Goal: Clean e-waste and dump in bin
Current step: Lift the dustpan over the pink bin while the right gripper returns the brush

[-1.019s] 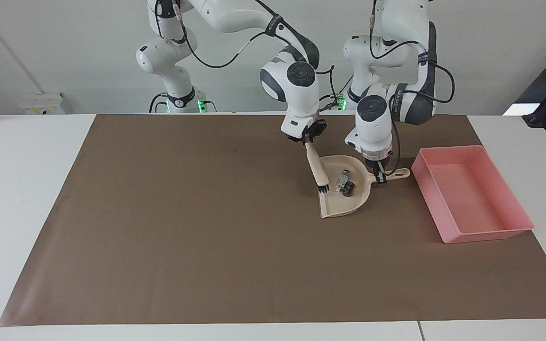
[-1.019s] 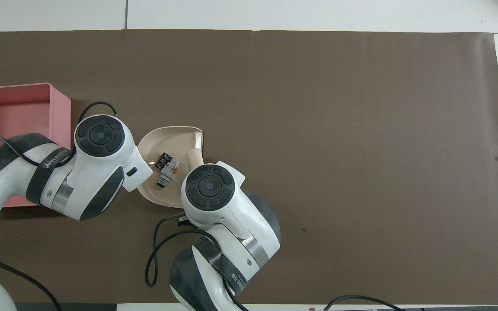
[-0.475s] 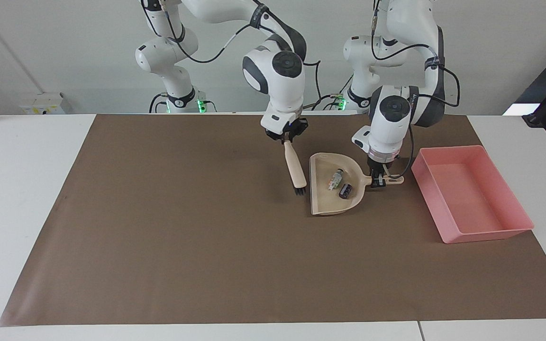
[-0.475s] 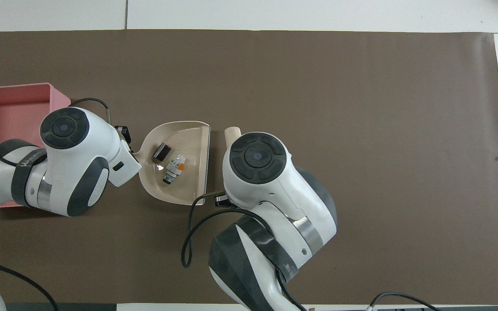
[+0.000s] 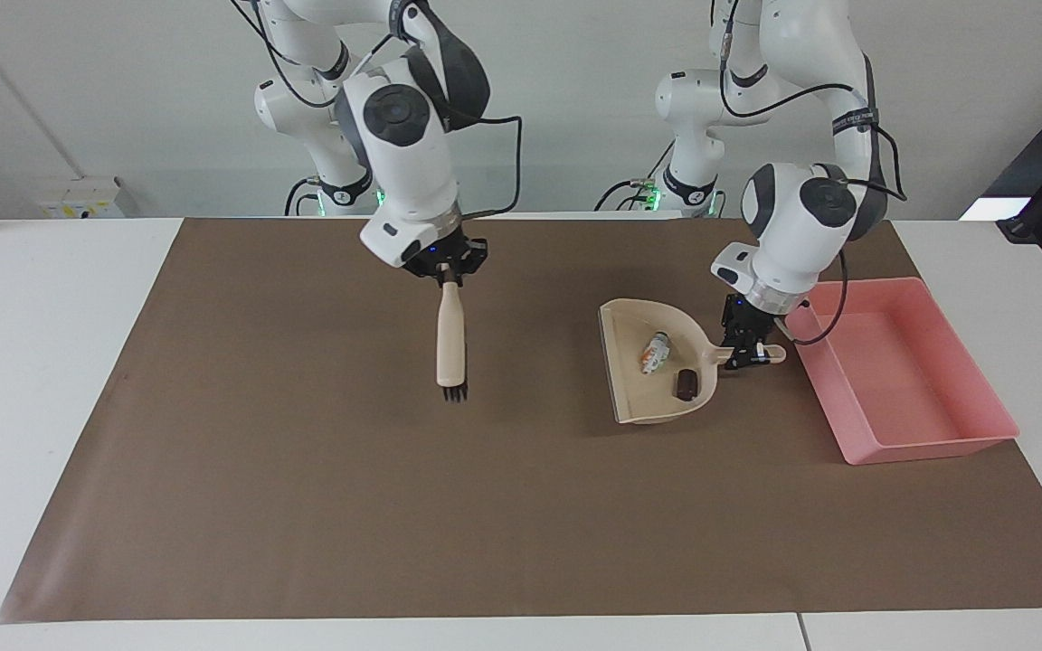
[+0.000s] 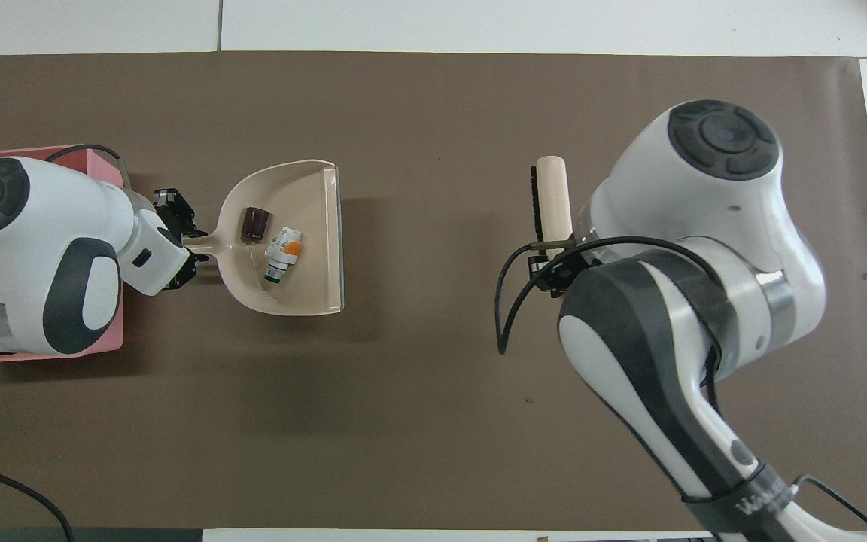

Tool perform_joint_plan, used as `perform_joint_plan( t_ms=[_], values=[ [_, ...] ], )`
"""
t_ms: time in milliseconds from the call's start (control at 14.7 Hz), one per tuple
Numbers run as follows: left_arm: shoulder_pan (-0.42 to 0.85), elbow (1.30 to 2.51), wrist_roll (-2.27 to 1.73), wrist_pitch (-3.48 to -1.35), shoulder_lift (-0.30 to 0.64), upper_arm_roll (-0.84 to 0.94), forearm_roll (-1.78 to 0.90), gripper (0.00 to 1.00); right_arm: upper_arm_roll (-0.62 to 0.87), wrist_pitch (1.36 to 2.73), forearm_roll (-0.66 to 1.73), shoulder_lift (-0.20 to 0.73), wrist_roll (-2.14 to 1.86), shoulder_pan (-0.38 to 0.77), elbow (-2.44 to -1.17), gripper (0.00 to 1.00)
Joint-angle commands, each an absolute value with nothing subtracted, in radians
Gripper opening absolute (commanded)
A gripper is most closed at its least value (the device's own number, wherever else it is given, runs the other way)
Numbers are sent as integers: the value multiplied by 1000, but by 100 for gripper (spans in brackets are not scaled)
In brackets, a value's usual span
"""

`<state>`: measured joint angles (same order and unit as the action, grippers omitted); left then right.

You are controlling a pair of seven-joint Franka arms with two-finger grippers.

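The e-waste lies inside a beige dustpan [image 5: 634,398] [image 6: 313,203]: a white block with green and orange patches [image 5: 655,353] [image 6: 284,254] and a small dark piece [image 5: 686,384] [image 6: 254,224] closer to the handle. My left gripper [image 5: 745,348] [image 6: 181,241] is shut on the dustpan's handle and holds the pan just off the mat, beside the pink bin [image 5: 928,443] [image 6: 50,150]. My right gripper [image 5: 449,276] [image 6: 546,252] is shut on the handle of a beige brush [image 5: 450,339] [image 6: 552,196], which hangs bristles down over the mat's middle.
A brown mat [image 5: 394,506] [image 6: 433,421] covers most of the white table. The bin sits at the left arm's end of the mat, and its inside shows nothing. The right arm's cable loops under its wrist.
The right gripper has carried the brush away from the dustpan toward the right arm's end. The left gripper has turned the dustpan a little, and the dark piece stayed near the handle.
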<state>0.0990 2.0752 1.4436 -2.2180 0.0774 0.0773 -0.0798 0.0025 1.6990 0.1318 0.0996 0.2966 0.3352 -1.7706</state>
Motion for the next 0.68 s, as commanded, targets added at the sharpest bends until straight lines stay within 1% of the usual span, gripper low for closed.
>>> perform_joint_plan(
  t_ms=[0, 136, 272, 475, 611],
  values=[
    [46, 1952, 1477, -2065, 69, 77, -140, 0, 17, 1657, 101, 68, 160, 198, -1810, 0],
    [-27, 1875, 1509, -1961, 81, 78, -147, 0, 18, 1675, 71, 46, 33, 87, -1873, 0],
    [-104, 1817, 1595, -1899, 83, 75, -167, 0, 18, 1762, 55, 28, -116, -42, -1965, 0],
    [-224, 1763, 1675, -1850, 84, 74, -167, 0, 17, 1926, -17, 21, -199, -139, -2081, 0],
    [-297, 1747, 1741, -1853, 90, 71, -166, 0, 18, 2018, -51, 21, -257, -193, -2129, 0]
  ],
)
